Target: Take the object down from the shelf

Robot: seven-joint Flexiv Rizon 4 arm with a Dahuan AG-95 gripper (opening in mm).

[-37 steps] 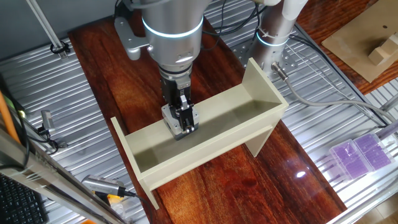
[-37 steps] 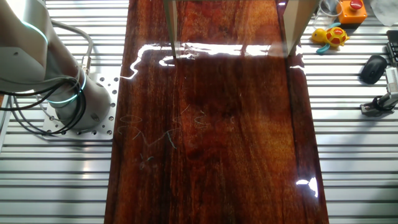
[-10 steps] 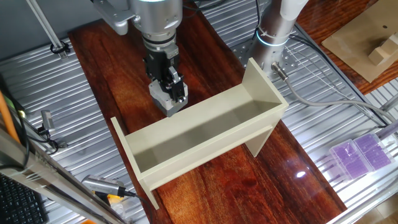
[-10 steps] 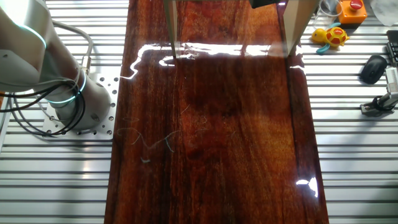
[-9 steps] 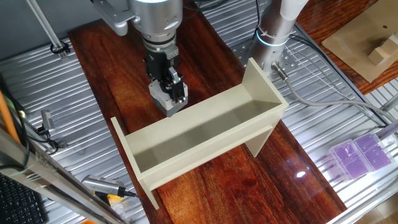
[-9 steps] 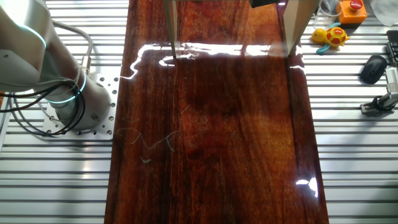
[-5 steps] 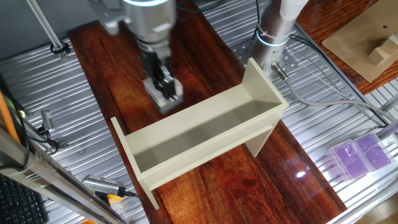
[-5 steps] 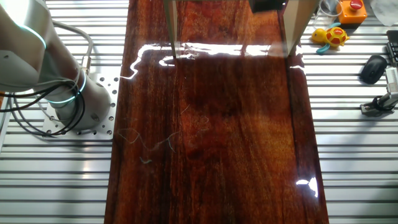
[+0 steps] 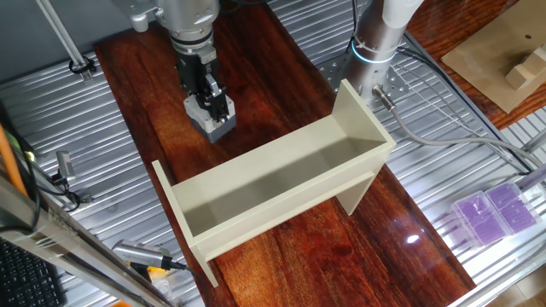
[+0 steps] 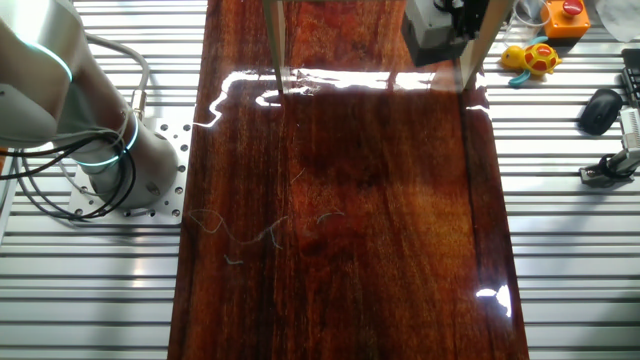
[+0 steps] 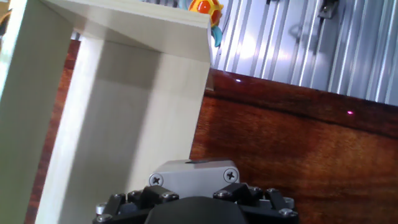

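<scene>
Gripper: the gripper (image 9: 211,109) points down behind the shelf, its fingers pinching the grey box (image 9: 213,121) from both sides.
Box: held out over the dark wooden tabletop (image 9: 141,94), clear of the shelf; whether it touches the wood I cannot tell. From the hand view it shows as a grey block (image 11: 194,173) with two screws, just beside the shelf's panel.
Shelf: one long cream trough (image 9: 281,183) standing on tall flat end panels; its channel shows only bare board.
Surface: glossy reddish wood with bright glare, set into ribbed metal plates (image 10: 90,290).
Room: a second wooden board with a tan block (image 9: 522,70) lies at the far corner.
Count: one arm, one grey box, one shelf, two purple cases (image 9: 493,210), one yellow toy (image 10: 530,57).
</scene>
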